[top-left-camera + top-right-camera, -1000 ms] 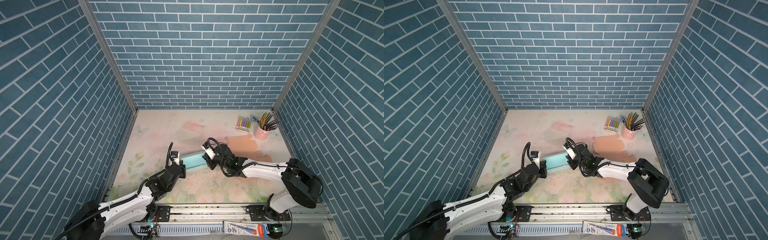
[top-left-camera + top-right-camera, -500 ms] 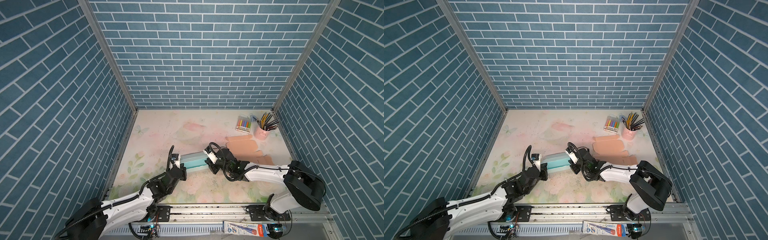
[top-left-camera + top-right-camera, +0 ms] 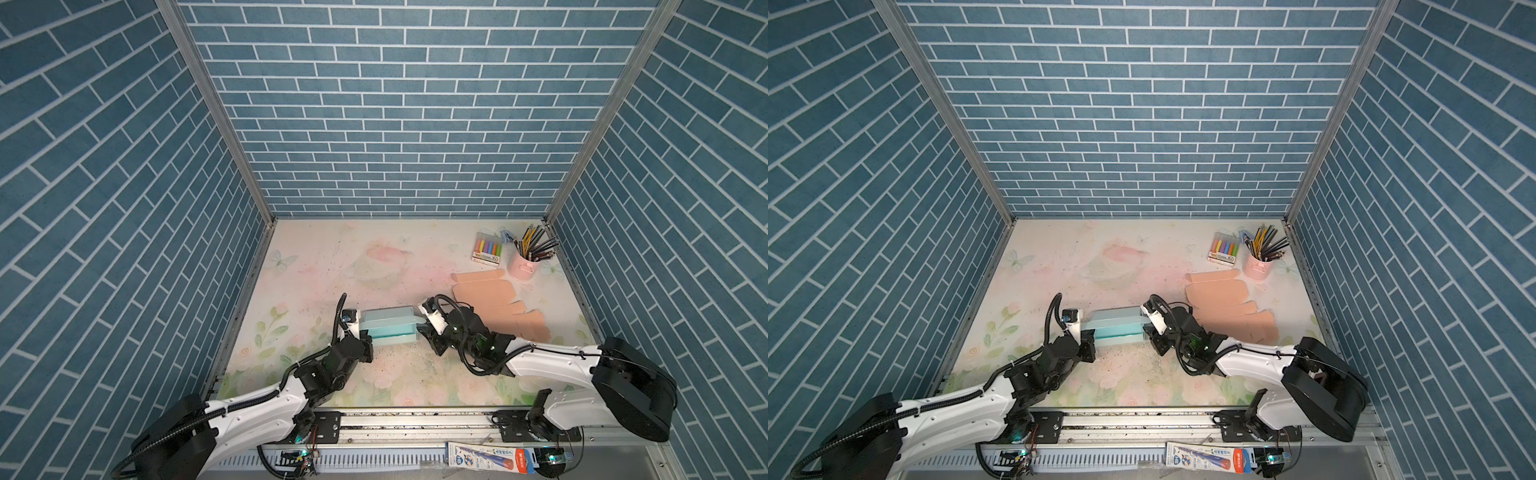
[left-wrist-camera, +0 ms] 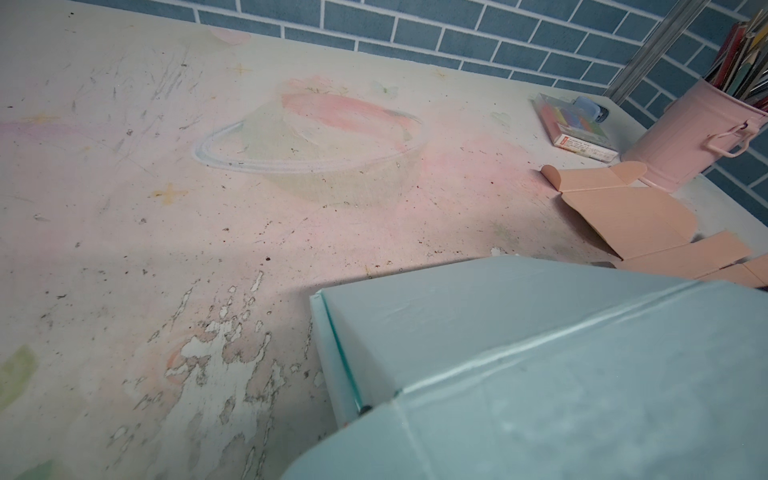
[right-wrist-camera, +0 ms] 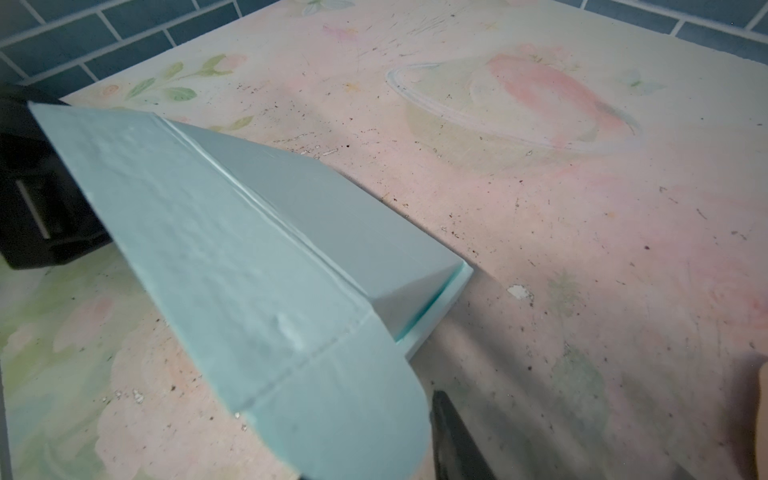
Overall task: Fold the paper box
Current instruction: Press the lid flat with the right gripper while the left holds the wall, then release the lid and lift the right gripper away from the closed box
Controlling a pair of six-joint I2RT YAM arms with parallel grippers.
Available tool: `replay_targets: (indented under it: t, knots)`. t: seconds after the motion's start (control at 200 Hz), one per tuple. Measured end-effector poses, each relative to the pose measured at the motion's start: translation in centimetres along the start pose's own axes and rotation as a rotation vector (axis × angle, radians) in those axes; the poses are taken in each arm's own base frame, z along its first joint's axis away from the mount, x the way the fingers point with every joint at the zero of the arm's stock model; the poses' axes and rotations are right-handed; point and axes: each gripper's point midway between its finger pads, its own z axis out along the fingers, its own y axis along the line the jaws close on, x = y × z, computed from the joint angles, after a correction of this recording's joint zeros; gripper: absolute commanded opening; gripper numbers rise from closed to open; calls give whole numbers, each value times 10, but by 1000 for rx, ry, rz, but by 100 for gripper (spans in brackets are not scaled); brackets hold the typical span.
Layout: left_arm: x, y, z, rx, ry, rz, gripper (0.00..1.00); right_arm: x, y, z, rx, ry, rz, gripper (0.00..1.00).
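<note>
The teal paper box [image 3: 388,328] lies at the table's front middle in both top views, its pale lid [image 3: 1113,316] lowered over it. My left gripper [image 3: 362,337] is at the box's left end. In the left wrist view a rounded flap [image 4: 540,436] covers the jaws, which are shut on it. At the right end is my right gripper [image 3: 422,334]. In the right wrist view the other rounded flap [image 5: 340,399] lies across that gripper [image 5: 374,436]. One dark finger [image 5: 451,432] stands beside the flap's edge and the other is hidden. The jaws stand apart.
Flat salmon cardboard sheets [image 3: 494,299] lie just right of the right gripper. Behind them stand a pink cup of pencils [image 3: 525,266] and a marker pack [image 3: 487,249]. Brick walls close the table in on three sides.
The box has gone from a tilted teal strip to a lidded box shape. Both grippers stay at its ends. The right gripper's jaws have widened.
</note>
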Motion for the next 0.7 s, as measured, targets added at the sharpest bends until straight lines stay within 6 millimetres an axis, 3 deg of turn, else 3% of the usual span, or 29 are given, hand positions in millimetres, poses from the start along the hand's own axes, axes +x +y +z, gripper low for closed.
replay_targets:
  t: [0.14,0.365,0.57,0.7]
  knots:
    - [2,1,1,-5,8,5,7,-4,-1,-17,2,-48,0,33]
    - [11,3,1,-6,30,11,10,-37,-5,-44,32,-170,4,35]
    - [15,3,-1,0,45,-3,33,-77,-5,-54,58,-244,7,35]
    - [19,-2,-5,24,63,-10,42,-96,-4,-48,63,-251,7,35]
